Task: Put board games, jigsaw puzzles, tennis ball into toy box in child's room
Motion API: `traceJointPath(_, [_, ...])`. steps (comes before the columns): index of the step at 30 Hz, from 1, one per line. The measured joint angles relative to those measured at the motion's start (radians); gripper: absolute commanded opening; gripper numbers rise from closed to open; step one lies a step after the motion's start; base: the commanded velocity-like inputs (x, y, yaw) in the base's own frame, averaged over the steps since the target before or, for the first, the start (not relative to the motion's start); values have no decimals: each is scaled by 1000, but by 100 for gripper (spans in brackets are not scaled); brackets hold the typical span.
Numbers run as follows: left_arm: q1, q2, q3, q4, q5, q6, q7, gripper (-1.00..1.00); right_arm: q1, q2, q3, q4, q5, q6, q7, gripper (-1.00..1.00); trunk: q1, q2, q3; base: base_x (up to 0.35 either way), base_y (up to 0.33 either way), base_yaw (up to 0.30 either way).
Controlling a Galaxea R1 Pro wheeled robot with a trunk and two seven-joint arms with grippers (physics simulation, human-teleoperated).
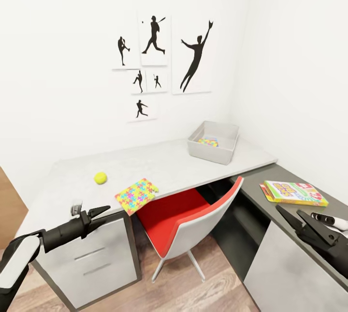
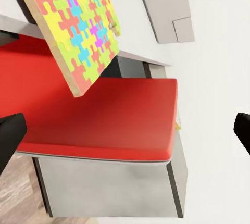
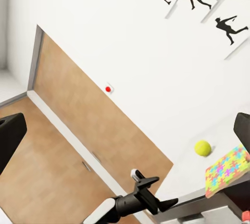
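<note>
Grey speckled bench (image 1: pixel 159 164) stretches ahead of me in the head view. My left end effector (image 1: pixel 99 213) hangs with fingers apart at its near edge, holding nothing; the tennis ball (image 1: pixel 100 177) lies just beyond it, the jigsaw puzzle (image 1: pixel 137 195) beside, overhanging the edge. The toy box (image 1: pixel 214 142) sits far off, a second puzzle (image 1: pixel 208 141) inside. My right end effector (image 1: pixel 296 218) is parted and empty, the board game (image 1: pixel 295 193) just past it.

From my left wrist, the puzzle (image 2: pixel 73 26) juts above the red chair (image 2: pixel 104 120).

From my right wrist, the ball (image 3: pixel 202 148) and puzzle (image 3: pixel 227 170) lie beyond my left end effector (image 3: pixel 165 195).
</note>
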Motion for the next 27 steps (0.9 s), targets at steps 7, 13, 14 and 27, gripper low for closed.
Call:
traceJointPath(7, [0,-4,-1,0,-1,-31,0,100,0,0,0,0,1,0,0,100,27,-49,-22,0,0,0])
traceJointPath(13, [0,-7,0,0,-2,-38,-1,100,0,0,1,0,1,0,0,100,50,-91,-41,0,0,0])
traceJointPath(14, [0,-7,0,0,-2,-40,-1,100,0,0,1,0,1,0,0,100,54,-98,-44,0,0,0])
traceJointPath(27, [0,-7,-2,0,-7,-49,-3,100,0,0,3,0,1,0,0,100,104,-189,-85,0,0,0])
